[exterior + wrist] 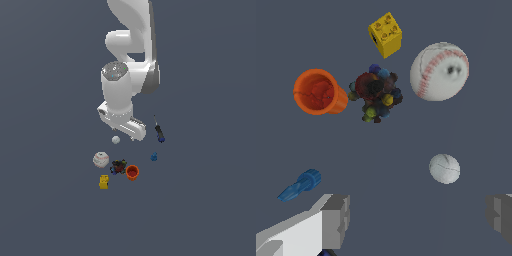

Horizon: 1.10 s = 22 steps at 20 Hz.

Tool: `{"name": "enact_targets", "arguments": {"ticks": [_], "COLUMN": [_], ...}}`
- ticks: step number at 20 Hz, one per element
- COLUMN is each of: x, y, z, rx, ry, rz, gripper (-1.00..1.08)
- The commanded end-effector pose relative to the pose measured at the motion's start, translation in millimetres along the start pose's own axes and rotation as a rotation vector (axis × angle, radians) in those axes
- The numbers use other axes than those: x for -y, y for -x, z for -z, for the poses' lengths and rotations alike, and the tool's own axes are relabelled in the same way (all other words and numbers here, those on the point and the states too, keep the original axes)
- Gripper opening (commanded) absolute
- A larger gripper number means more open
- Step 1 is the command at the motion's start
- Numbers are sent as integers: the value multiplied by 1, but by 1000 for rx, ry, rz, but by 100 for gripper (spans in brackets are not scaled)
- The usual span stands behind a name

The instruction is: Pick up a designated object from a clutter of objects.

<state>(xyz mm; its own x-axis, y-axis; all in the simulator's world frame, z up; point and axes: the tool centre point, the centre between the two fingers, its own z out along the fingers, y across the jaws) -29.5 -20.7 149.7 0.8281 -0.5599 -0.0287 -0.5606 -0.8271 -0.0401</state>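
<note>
While the arm [131,55] hangs above the grey floor [45,200], its gripper [418,220] sits over the clutter with the jaws wide apart and nothing between them; in the wrist view two grey fingers [336,220] frame bare floor, and the small ball [444,168] lies just beyond that gap, touching neither finger. In the exterior view the small ball [116,140] rests on the floor just below the gripper [131,131], on its own and apart from the other items. The baseball [101,159] with red stitching lies near it, clearly larger. A dark multicoloured lump [118,166] sits between the baseball and the orange cup [132,172], close to both; whether they touch cannot be told. The cup stands upright in the wrist view, mouth showing. A yellow block [104,182] sits just past the baseball and lump. A tiny blue piece [154,157] lies toward the exterior view's right of the cup, and a slender dark tool [159,132] with a blue tip lies beyond it
</note>
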Motion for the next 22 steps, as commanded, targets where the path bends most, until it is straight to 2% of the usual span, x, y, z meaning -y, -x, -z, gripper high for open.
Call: {"name": "enact_targets", "arguments": {"ticks": [1,11,22], "x": [-15,-59,-68], "y": [3,13,16], "z": [-21,-68,-78], "rx": [-4,-29,-35], "ry": [4,27,34], "rz": [-96,-341,-385], "gripper": [100,100,100]}}
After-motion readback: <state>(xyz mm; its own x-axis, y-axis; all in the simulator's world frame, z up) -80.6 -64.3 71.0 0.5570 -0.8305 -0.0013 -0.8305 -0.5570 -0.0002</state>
